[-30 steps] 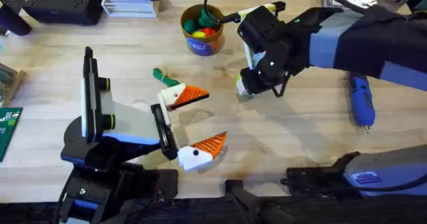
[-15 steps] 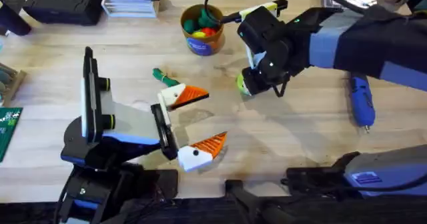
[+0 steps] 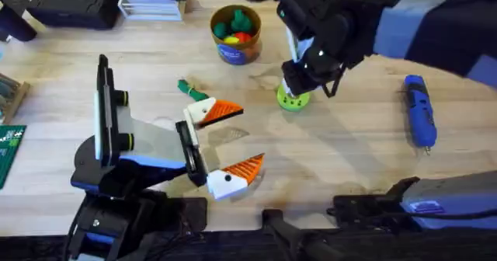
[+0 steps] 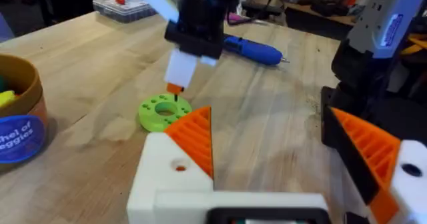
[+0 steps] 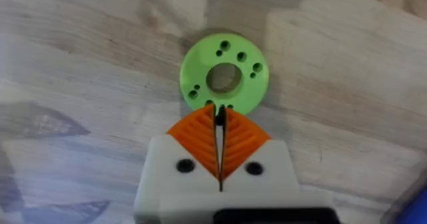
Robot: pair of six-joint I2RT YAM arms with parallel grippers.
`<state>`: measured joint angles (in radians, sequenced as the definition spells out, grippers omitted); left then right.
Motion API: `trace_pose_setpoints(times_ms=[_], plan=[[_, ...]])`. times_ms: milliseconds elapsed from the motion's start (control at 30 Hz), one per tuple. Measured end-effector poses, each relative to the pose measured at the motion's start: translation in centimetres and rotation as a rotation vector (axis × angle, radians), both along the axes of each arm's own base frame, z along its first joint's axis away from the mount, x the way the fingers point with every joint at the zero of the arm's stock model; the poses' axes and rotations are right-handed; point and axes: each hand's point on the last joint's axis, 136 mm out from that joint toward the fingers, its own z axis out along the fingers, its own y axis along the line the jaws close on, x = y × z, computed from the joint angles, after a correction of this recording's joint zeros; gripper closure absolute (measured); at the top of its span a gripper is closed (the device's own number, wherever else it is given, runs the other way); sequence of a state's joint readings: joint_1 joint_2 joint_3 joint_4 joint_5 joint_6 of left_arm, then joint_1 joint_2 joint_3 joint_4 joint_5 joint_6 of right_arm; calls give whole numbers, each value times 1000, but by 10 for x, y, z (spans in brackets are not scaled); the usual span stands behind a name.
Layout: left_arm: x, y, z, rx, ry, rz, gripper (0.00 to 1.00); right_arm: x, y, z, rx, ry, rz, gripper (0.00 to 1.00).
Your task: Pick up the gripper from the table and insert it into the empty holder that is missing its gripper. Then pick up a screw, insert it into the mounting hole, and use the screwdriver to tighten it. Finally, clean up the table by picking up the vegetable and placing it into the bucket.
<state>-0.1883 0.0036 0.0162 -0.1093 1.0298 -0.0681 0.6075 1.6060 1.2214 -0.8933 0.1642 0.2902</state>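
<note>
The right gripper (image 5: 219, 144) hung over the lime-green disc (image 3: 293, 99), pads pressed together on a tiny dark screw (image 5: 219, 115) — light, slippery, best pinched at its head. The left gripper (image 3: 221, 148) stood apart mid-desk. The bucket (image 3: 236, 34) by the far edge held toy vegetables; the vegetable (image 3: 190, 89) lay loose — soft, easy mid-body

Light wooden tabletop (image 3: 155, 74), black case (image 3: 70, 1) at far edge, cluttered workbenches (image 4: 320, 4) behind
</note>
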Motion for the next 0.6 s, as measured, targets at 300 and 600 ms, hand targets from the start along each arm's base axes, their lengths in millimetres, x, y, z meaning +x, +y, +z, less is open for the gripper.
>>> trace_pose_setpoints(times_ms=[300, 600], plan=[[0, 0, 0, 0, 0, 0, 16, 11, 52, 75, 243, -34, 137, 994], [0, 0, 0, 0, 0, 0, 15, -14, 103, 136, 481, 3, 287, 994]])
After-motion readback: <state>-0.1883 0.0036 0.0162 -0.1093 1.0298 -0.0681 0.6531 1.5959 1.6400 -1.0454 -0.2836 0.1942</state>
